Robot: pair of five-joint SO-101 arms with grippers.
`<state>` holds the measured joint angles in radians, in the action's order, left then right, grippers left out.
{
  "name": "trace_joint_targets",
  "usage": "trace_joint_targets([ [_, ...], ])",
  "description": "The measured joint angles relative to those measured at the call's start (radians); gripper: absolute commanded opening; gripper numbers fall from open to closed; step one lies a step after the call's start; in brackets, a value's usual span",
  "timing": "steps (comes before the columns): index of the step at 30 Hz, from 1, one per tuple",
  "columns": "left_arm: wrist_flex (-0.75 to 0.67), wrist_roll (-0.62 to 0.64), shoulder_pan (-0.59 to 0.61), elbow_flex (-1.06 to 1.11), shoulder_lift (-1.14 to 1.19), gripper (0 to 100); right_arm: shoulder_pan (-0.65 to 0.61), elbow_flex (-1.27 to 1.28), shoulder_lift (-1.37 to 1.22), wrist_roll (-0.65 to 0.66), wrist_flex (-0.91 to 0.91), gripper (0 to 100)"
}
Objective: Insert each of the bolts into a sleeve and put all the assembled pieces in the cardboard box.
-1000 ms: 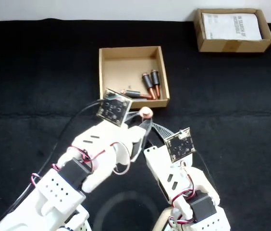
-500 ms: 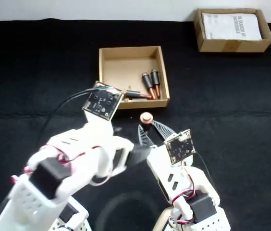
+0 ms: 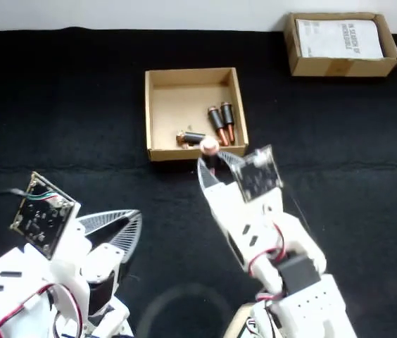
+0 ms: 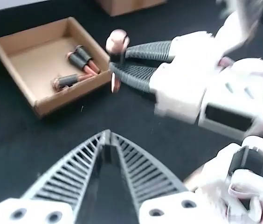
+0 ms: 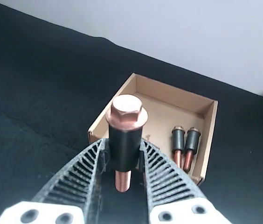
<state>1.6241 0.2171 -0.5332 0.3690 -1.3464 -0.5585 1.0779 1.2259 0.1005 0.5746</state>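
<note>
Upright in the right pincer, an assembled piece is being held: a copper-coloured, hexagon-headed bolt seated in a short black cylindrical sleeve. The head is being carried uppermost, and the bare copper shank is being shown below the sleeve. The ribbed black fingers are being pressed against both sides of the sleeve, parted only by its width.

From the high view the piece is being held right at the near wall of the open square cardboard box. Whether it is over the inside cannot be told.

Inside the box, four more bolt-and-sleeve pieces are being stored. Two are lying side by side by one side wall, and the other two are lying crosswise by the near wall.

Well apart from the box, at the near side of the table, the left pincer is being held with its ribbed fingertips together and nothing between them.

Everything is being carried on a black cloth-covered table. At its far corner a second, shallower cardboard box with a white printed sheet inside is being left well away from both arms.
</note>
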Motion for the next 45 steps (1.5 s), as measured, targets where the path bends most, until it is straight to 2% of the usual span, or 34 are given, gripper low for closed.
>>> trace_joint_targets([
  [7,-0.043,0.0,0.295,0.313,-0.229,1,0.055,-0.365,-0.419,0.0,-0.002,0.8],
  [11,-0.189,0.0,0.433,0.554,-0.341,1,0.068,-0.582,-0.654,0.0,0.087,0.8],
  [16,-0.399,0.0,0.537,0.824,-0.437,1,0.069,-0.884,-0.937,0.0,0.288,0.8],
  [24,-0.551,0.002,0.586,1.026,-0.453,1,0.092,-1.347,-1.323,0.0,0.563,0.8],
  [30,-0.615,0.002,0.626,1.123,-0.453,1,0.123,-1.626,-1.58,0.0,0.677,0.8],
  [37,-0.758,0.002,0.721,1.26,-0.453,1,0.15,-1.866,-1.857,0.003,0.697,0.8],
  [45,-0.83,0.003,0.735,1.309,-0.453,1,0.157,-2.041,-2.105,0.003,0.697,0.9],
])
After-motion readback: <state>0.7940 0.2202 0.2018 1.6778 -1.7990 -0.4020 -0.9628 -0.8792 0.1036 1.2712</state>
